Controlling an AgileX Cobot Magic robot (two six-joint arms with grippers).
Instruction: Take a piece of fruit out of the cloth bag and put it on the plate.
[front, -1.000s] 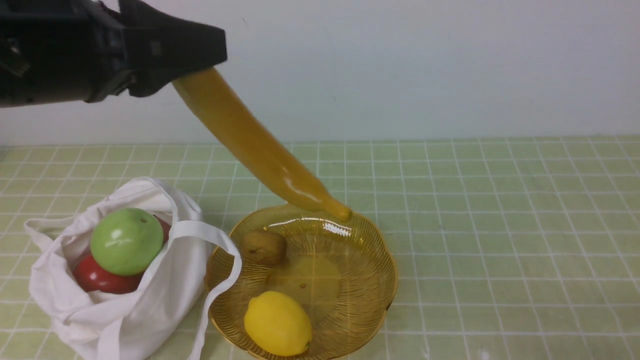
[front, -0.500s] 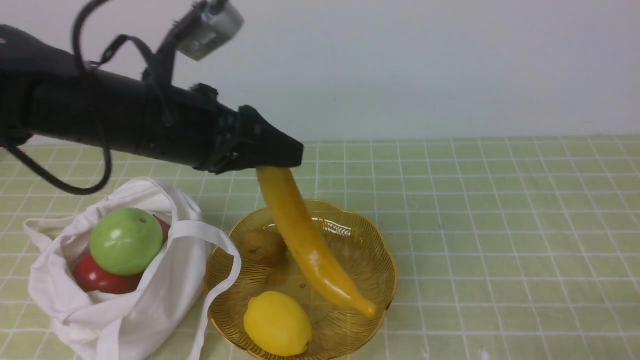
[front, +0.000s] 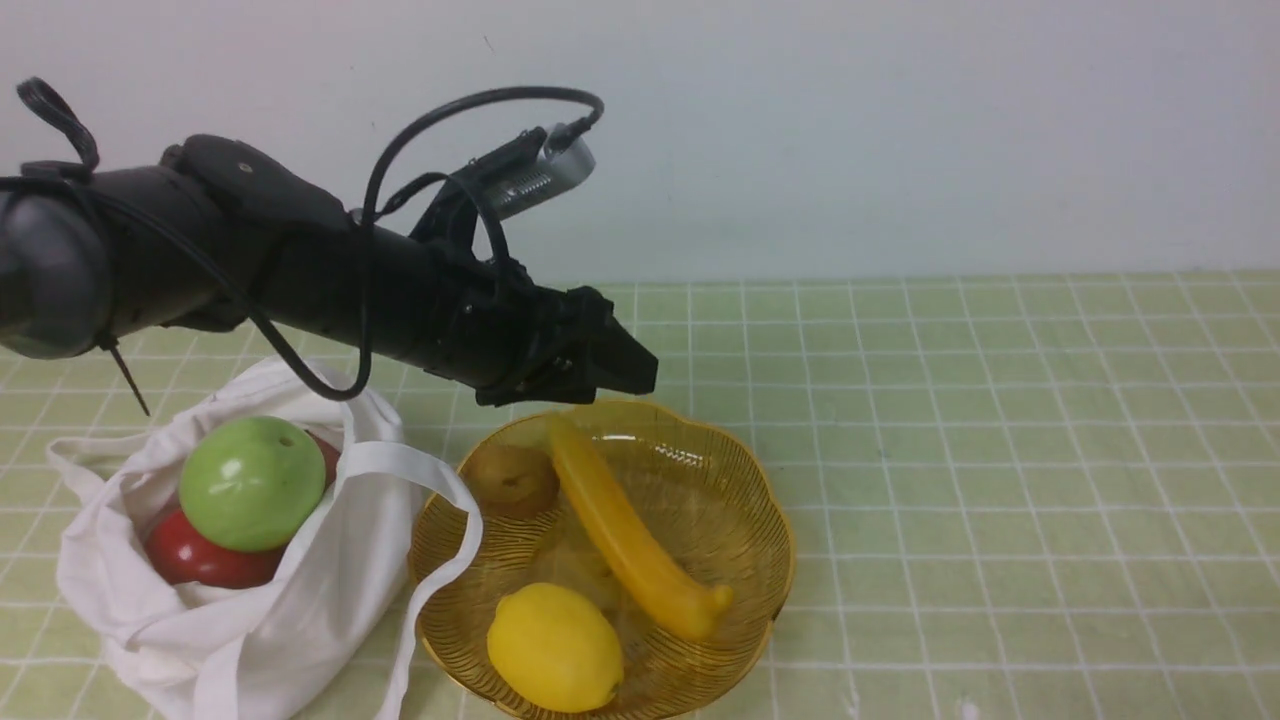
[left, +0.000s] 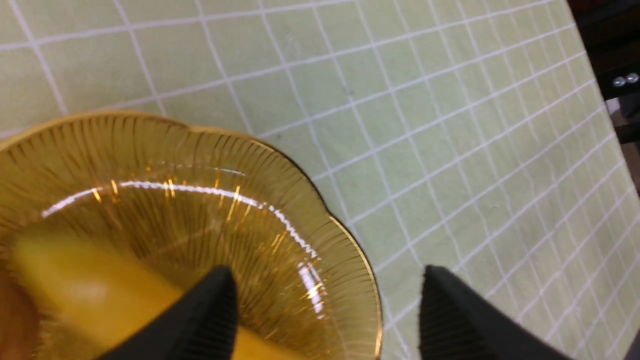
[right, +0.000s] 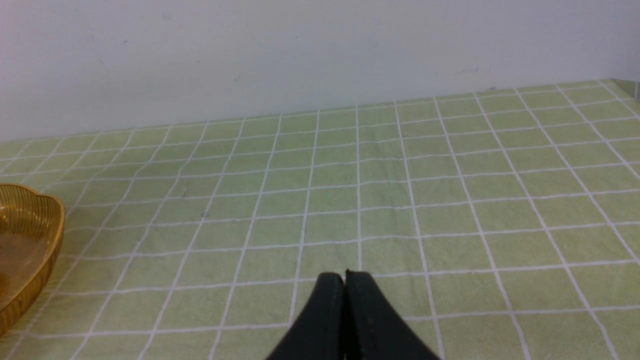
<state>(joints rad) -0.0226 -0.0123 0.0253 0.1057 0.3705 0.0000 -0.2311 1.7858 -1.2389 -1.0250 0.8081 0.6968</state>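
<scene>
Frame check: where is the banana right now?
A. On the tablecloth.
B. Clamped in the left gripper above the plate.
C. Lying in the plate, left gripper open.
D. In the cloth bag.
C: the banana lies in the plate beside the lemon, and the left gripper stands open above it.

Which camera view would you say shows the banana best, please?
The front view: the whole banana lies in the plate. The left wrist view shows only a blurred part; the right wrist view shows none of it.
</scene>
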